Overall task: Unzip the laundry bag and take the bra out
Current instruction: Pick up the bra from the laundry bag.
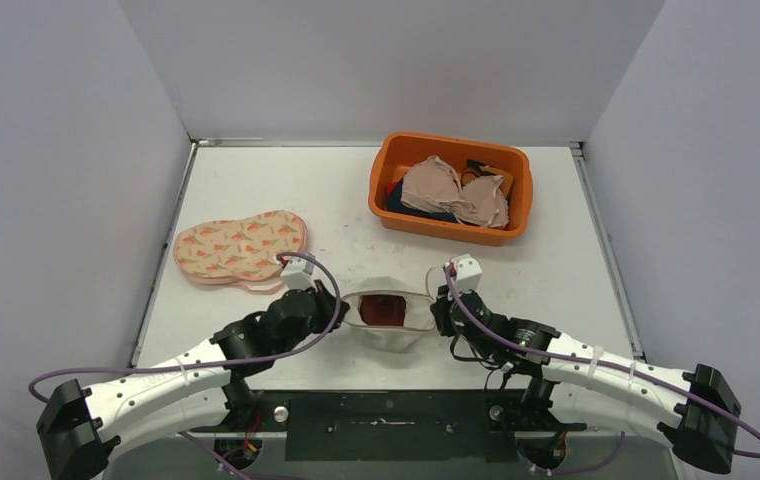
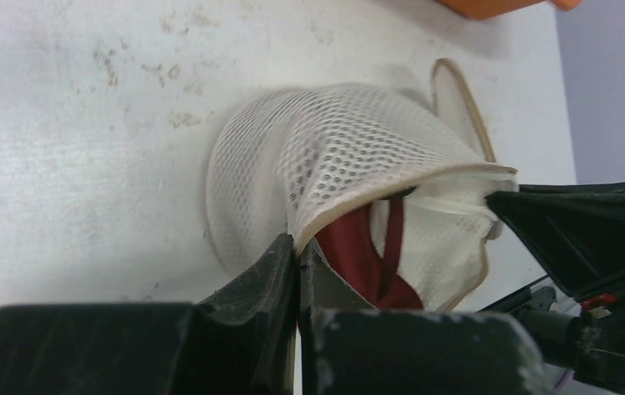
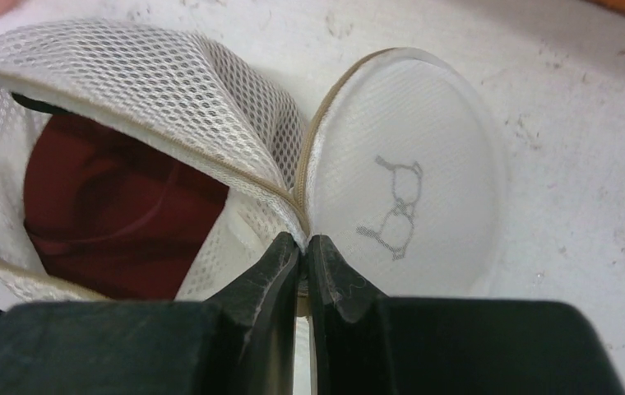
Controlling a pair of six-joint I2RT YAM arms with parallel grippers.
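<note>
Now my left fingers and right fingers are both clenched on opposite rim edges of the bag, which gapes open on the tabletop; the red bra lies inside.

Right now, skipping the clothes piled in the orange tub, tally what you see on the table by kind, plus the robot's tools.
White mesh laundry bag: 1
Dark red bra inside it: 1
Orange plastic tub: 1
Peach carrot-print fabric case: 1
Left tool and right tool: 2
Total: 6
</note>
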